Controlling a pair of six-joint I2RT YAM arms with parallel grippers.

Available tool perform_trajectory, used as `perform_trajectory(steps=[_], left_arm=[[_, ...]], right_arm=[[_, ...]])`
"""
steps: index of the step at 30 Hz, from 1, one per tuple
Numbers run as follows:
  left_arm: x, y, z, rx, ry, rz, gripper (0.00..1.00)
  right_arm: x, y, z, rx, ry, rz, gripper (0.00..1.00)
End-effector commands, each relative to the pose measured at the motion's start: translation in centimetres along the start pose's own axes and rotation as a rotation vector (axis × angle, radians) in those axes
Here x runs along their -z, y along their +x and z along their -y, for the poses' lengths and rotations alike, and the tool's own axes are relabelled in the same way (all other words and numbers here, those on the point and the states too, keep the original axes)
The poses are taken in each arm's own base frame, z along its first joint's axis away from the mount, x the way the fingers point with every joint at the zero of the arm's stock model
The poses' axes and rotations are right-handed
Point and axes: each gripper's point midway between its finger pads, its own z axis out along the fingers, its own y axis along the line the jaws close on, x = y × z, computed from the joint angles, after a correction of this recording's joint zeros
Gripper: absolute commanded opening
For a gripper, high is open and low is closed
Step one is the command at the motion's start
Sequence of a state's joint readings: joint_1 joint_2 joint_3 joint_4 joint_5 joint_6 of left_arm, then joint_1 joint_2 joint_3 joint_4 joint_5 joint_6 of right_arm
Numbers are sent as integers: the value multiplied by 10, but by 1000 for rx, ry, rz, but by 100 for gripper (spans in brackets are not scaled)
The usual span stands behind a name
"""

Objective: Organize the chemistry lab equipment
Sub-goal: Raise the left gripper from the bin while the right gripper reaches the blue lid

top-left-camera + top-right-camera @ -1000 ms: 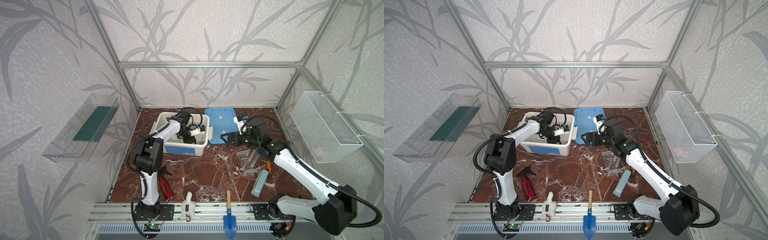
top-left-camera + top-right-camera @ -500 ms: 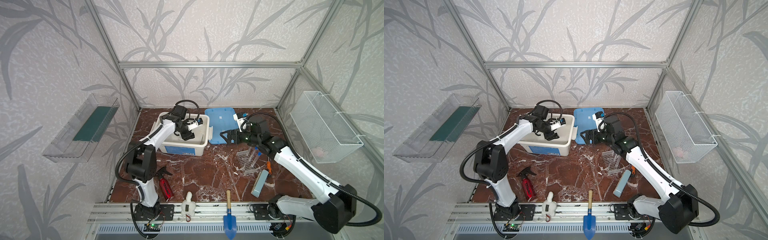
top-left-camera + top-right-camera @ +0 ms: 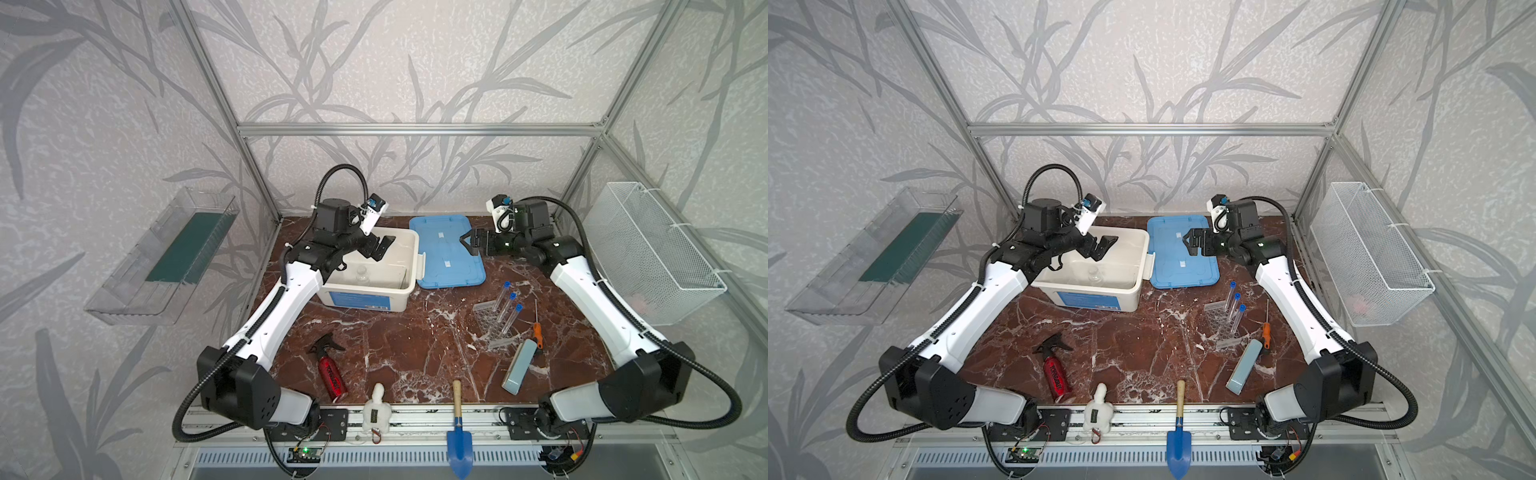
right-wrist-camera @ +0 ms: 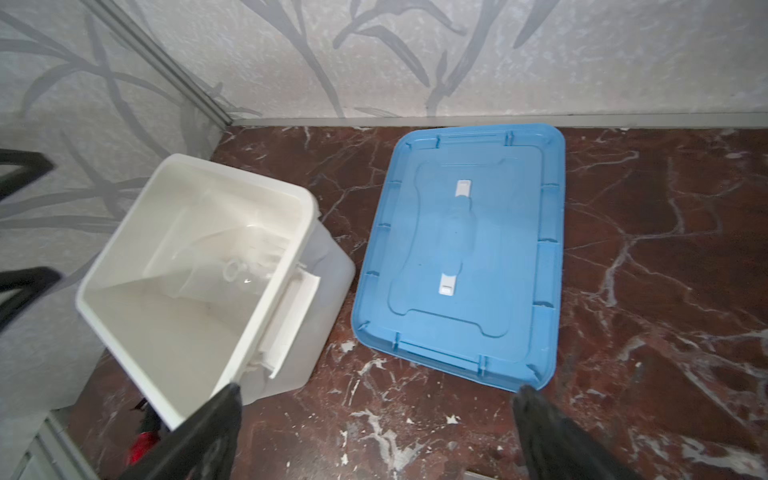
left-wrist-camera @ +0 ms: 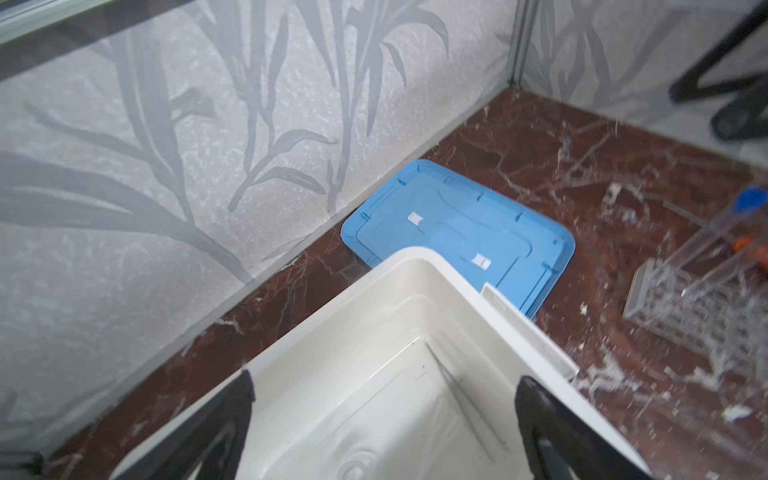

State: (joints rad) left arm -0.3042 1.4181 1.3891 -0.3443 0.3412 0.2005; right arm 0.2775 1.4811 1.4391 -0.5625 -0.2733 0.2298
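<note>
The likeliest trouble, as I judge it, sits with the clear perforated tube rack (image 3: pixel 486 326) and the three long clear tubes with blue caps (image 3: pixel 509 309) slanting across it. The tubes look loose — whether they are seated in the holes or only lean on the frame I cannot tell — so a grip on the rack's thin wall, or a quick lift, could spill them onto the brown marble desk (image 3: pixel 395 345), where round glass rolls. See-through plastic over busy marble is also hard to place, and a closing pincer could miss it or catch the orange-handled screwdriver (image 3: pixel 537 330) that lies just beside the rack. A second risk is in the white rectangular plastic bin (image 3: pixel 399 299). A small clear glass bottle (image 3: pixel 362 274) stands on its floor, a clear beaker (image 4: pixel 195 266) seems to lie on its side next to it, and thin rods (image 5: pixel 461 399) lean in one corner. Anything dropped in from height could strike glass.

The left pincer (image 3: pixel 383 247) hangs over the bin's open mouth, jaws spread wide and empty, with the bottle below it and apart from it. The right pincer (image 3: pixel 468 244) hovers above the flat blue plastic lid (image 3: pixel 446 266), jaws likewise wide with nothing between them. The rack and tubes lie well apart from it, nearer the front of the desk, beside that arm's forearm. They are far from the left pincer too, beyond the bin.
</note>
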Motion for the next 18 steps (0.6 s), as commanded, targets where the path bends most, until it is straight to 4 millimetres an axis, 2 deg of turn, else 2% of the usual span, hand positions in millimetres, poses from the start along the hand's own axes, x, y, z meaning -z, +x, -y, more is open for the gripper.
perform_trajectory(steps=[1,4,7,8,10,15,18], left_arm=[[30,-41,9,392,27,97,99],[46,-57,19,554,57,169,99],[54,-58,26,696,80,173,99],[54,-53,26,757,62,151,99],[48,-46,34,819,67,112,99],[30,-44,88,755,126,56,99],[22,-38,104,773,139,21,99]], right_arm=[[-12,17,34,-9,92,-111,95],[-31,25,63,-29,153,-190,94],[-50,38,91,-14,243,-296,91],[-55,41,99,-8,266,-327,90],[-64,46,111,-15,282,-370,87],[-87,54,133,-31,301,-437,73],[-103,64,142,-23,304,-515,62]])
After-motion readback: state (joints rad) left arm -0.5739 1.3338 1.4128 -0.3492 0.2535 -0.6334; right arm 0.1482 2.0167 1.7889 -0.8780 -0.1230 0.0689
